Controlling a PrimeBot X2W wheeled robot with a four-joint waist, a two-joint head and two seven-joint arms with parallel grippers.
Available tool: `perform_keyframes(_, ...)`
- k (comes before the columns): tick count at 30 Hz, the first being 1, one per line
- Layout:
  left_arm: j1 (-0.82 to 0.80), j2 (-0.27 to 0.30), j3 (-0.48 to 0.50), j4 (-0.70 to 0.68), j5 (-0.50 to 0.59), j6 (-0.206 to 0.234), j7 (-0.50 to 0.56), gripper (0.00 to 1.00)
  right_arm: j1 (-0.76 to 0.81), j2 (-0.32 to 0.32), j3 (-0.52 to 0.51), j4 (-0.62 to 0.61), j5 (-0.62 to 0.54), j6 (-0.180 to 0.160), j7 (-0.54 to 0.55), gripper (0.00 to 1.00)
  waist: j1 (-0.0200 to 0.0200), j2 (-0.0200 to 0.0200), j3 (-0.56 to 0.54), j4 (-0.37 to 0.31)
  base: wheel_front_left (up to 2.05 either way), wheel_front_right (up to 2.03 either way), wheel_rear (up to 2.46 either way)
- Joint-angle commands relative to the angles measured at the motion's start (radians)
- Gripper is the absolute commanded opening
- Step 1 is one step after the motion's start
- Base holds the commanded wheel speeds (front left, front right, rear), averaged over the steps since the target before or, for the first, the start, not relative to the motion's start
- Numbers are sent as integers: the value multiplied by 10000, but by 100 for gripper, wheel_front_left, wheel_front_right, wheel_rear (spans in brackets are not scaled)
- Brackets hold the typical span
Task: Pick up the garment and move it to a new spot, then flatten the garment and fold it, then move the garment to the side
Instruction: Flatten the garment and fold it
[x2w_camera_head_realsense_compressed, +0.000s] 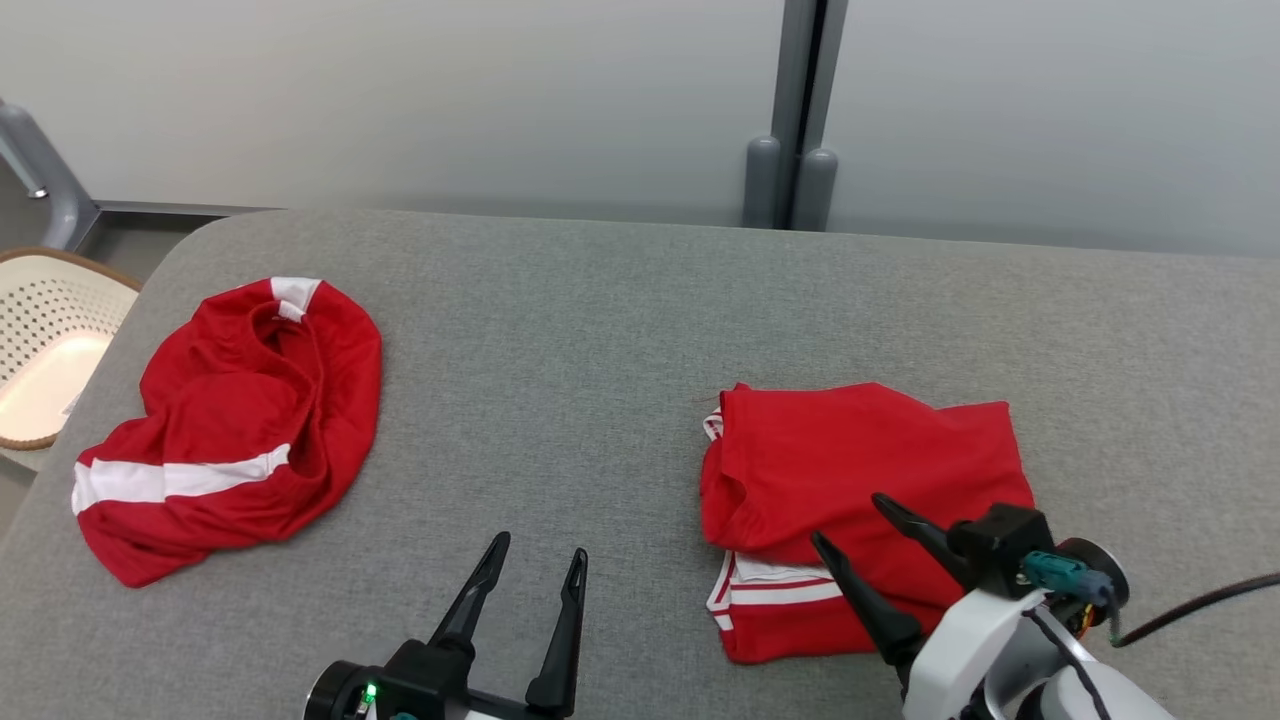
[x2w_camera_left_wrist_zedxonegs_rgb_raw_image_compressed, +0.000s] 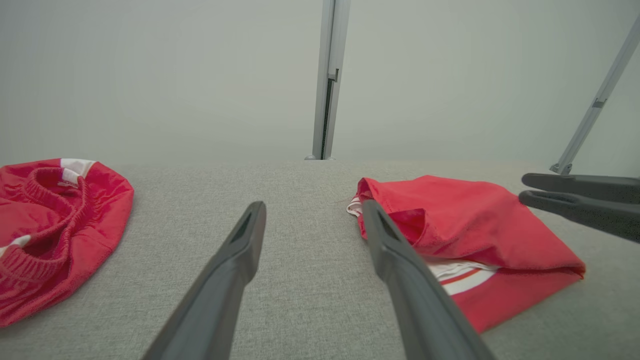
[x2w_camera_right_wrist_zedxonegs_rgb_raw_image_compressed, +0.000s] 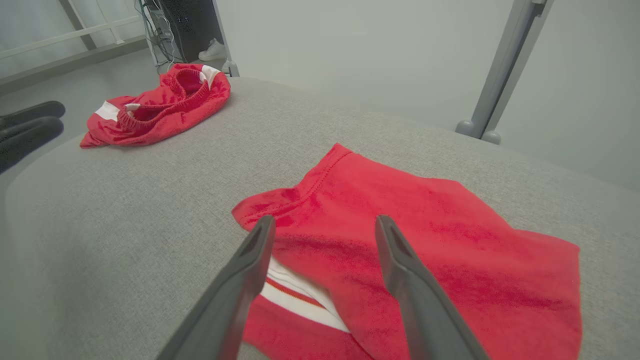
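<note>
Left gripper (x2w_camera_head_realsense_compressed: 540, 550) at the bottom edge of the head view, left of centre, fingers spread and pointing up the frame; right gripper (x2w_camera_head_realsense_compressed: 847, 518) at lower right, jaws wide and empty, fingers slanting toward the upper left; its white forearm (x2w_camera_head_realsense_compressed: 975, 640) rises from the bottom-right corner.

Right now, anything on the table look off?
The folded red garment is folded askew: its white-striped lower layer pokes past the top layer. A second red garment lies crumpled near the left edge of the table.

Grey table (x2w_camera_head_realsense_compressed: 640, 300), pale wall (x2w_camera_head_realsense_compressed: 400, 90)
</note>
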Motion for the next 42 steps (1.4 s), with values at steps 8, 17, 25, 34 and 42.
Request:
perform_keyframes(8, -83, 29, -124, 71, -92, 67, 0, 100, -1695, 287, 2041, 2476, 422, -9, -1074, 100, 0, -1, 224, 709, 0, 0, 0)
perform_keyframes(17, -319, 32, -234, 43, -201, 126, 0, 100, -2959, 690, 3198, 4540, 496, -8, -1674, 89, 0, -1, 507, 938, 0, 0, 0)
perform_keyframes(25, -337, 30, -157, 37, -197, 218, 0, 100, -3329, 628, 4026, 4836, 1035, -9, -2641, 0, 0, -1, 544, 898, 0, 0, 0)
perform_keyframes(34, -173, 30, -53, 51, -126, 184, 0, 100, -2808, 25, 4381, 3422, 1422, -9, -2750, 0, 0, -1, 434, 527, 0, 0, 0)
perform_keyframes(42, -225, 31, -68, 99, -31, 122, 0, 100, -2530, 67, 4429, 2642, 1434, -8, -2320, 0, 0, -1, 418, 416, 0, 0, 0)
